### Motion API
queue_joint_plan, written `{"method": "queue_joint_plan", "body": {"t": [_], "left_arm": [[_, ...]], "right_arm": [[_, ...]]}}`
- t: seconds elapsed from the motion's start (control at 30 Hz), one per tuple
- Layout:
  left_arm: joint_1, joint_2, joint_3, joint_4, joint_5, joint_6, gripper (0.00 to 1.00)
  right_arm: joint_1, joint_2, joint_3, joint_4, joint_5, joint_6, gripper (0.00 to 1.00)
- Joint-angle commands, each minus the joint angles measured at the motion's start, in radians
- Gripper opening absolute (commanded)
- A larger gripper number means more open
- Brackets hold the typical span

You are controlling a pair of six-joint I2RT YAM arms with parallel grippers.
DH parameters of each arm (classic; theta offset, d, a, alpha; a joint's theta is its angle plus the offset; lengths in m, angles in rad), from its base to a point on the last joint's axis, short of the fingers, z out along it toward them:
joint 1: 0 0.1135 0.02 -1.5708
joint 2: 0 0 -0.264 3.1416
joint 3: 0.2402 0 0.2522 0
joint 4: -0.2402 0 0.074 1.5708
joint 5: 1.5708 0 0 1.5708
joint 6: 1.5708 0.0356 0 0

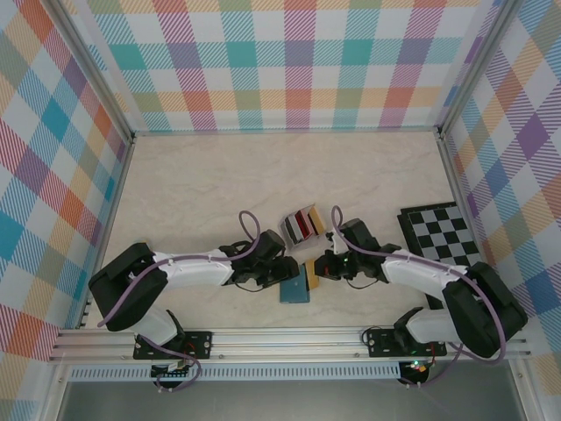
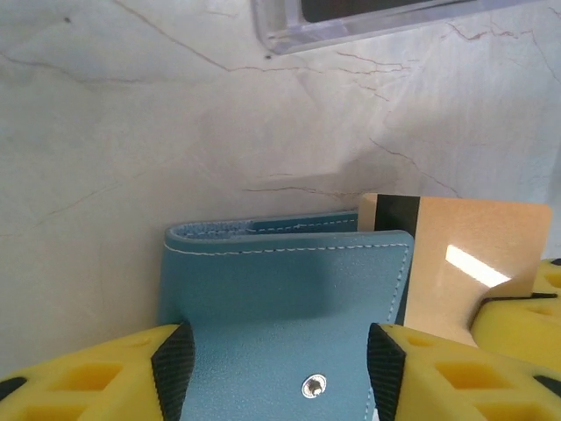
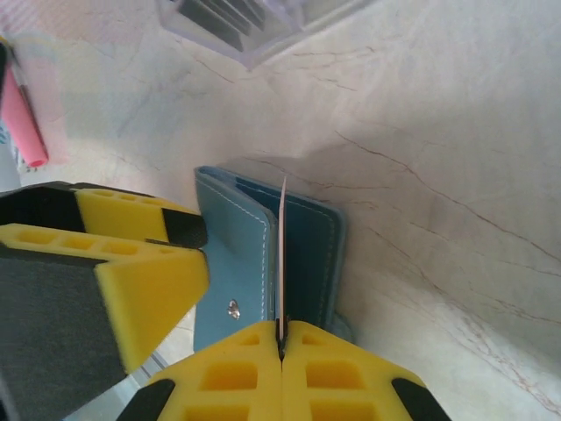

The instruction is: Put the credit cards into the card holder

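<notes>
Right claw: I am pressing my right claw (image 3: 282, 344) together on 1 gold card (image 3: 282, 254), holding it upright and edge-on.
Gold card: it is sitting in the gap between the front flap and the back panel of the wallet (image 3: 302, 254). From the left side, most of it is showing (image 2: 473, 254) beside the flap. I cannot tell whether it is entering a slot.
Left claw: I am opening my left claw over the wallet's front flap (image 2: 280, 298), the black pads (image 2: 173, 368) near its 2 side edges.
Wallet: it is lying on the table (image 1: 219, 175) between my 2 claws (image 1: 295, 285), part-open.
Other cards: they are waiting in the clear rack (image 1: 302, 225), just beyond the wallet.
Risk 1: the card may be sliding into the open fold instead of a slot, since its angle is not matching any pocket I can see.
Risk 2: pushing harder may be bending the thin card or shoving the wallet along the smooth table, while my left claw is opening.
Risk 3: my 2 claws are working very near each other, so a sideways correction could be knocking them together.
</notes>
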Motion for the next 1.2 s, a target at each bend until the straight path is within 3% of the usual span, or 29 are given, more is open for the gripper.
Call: {"method": "queue_joint_plan", "body": {"t": [0.0,0.27,0.6,0.93,1.07,1.17], "left_arm": [[-0.01,0.004,-0.001,-0.009,0.02,0.011,0.67],[-0.009,-0.055,-0.008,-0.011,0.031,0.036,0.77],[-0.008,-0.072,-0.037,-0.02,0.037,0.062,0.69],[-0.007,-0.063,-0.04,-0.024,0.039,0.084,0.76],[-0.005,-0.061,-0.042,-0.038,0.018,0.077,0.58],[-0.005,-0.074,-0.05,-0.038,0.006,0.072,0.5]], "right_arm": [[0.007,-0.045,0.037,-0.01,-0.028,0.011,0.02],[0.004,-0.008,0.071,0.007,-0.09,0.05,0.02],[-0.009,0.039,0.059,0.121,-0.16,0.127,0.01],[-0.046,0.075,0.05,0.211,-0.259,0.181,0.0],[-0.05,0.088,0.052,0.208,-0.266,0.183,0.0],[-0.051,0.094,0.054,0.199,-0.266,0.178,0.0]]}}
